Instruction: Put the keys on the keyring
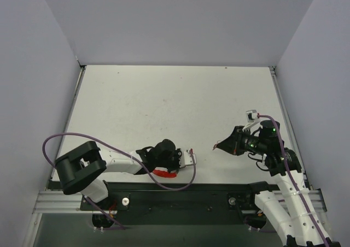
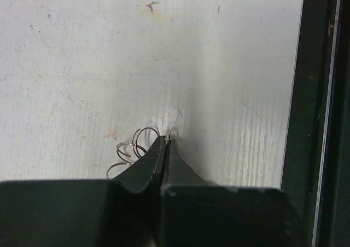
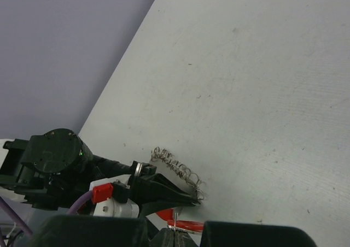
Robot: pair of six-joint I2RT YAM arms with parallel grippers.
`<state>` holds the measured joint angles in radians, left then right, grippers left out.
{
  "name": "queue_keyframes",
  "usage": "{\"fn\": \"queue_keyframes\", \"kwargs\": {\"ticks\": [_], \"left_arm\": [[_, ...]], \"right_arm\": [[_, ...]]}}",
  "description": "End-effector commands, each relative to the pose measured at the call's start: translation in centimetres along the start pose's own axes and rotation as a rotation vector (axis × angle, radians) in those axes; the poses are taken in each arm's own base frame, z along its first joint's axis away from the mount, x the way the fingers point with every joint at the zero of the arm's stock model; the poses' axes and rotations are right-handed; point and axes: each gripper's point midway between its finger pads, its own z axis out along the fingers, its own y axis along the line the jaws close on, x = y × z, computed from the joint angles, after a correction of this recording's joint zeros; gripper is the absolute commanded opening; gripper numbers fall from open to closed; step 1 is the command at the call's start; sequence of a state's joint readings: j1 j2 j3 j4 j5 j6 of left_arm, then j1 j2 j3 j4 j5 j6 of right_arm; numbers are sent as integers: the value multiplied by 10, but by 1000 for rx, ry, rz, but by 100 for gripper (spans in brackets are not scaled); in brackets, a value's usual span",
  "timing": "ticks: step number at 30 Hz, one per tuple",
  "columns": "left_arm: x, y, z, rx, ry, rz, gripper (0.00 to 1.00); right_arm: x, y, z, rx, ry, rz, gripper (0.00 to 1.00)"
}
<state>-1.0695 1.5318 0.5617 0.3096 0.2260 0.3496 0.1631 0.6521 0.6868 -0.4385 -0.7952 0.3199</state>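
Both were clamped: my left pincer (image 2: 165, 142) on the thin silvery coiled keyring (image 3: 175, 168), my right pincer (image 3: 175, 237) on a tiny red-headed key (image 1: 217, 146).

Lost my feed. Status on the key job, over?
Left tool shut on coiled keyring. Right tool shut, apparently on key, close by. Red band on table. Nothing between tools.

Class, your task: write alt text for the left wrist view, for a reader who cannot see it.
The left gripper, its two dark fingers shut together, seems to pinch the end of the keyring, whose thin silvery loops curl on the white table just left of the fingertips. A dark rail runs down the right edge.
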Motion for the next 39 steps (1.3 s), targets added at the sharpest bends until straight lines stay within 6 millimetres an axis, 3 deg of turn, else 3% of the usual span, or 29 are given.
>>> {"fn": "queue_keyframes", "kwargs": {"ticks": [1,2,4,5,10,11,15,19,29,39], "left_arm": [[-43,11,-9,-12,-106,20,0],[-54,12,-16,-16,-131,26,0],[-58,11,-23,-7,-128,25,0],[-72,12,-33,-14,-161,33,0],[-101,7,-70,-5,-218,48,0],[-113,6,-83,-14,-257,61,0],[-131,2,-115,-25,-293,80,0],[-156,2,-145,-53,-356,102,0],[-187,4,-162,-86,-391,138,0],[-189,6,-160,-98,-357,168,0]], "right_arm": [[-5,10,-1,-50,-4,-14,0],[-6,13,-2,-62,-4,-17,0],[-10,17,-3,-77,-13,-20,0],[-10,22,-4,-101,-13,-27,0],[-16,44,-6,-179,-28,-37,0],[-21,50,-7,-195,-39,-53,0],[-24,77,-8,-241,-26,-100,0],[-18,105,-4,-281,36,-146,0],[-15,145,-2,-312,104,-206,0],[-9,147,9,-291,141,-220,0]]}}
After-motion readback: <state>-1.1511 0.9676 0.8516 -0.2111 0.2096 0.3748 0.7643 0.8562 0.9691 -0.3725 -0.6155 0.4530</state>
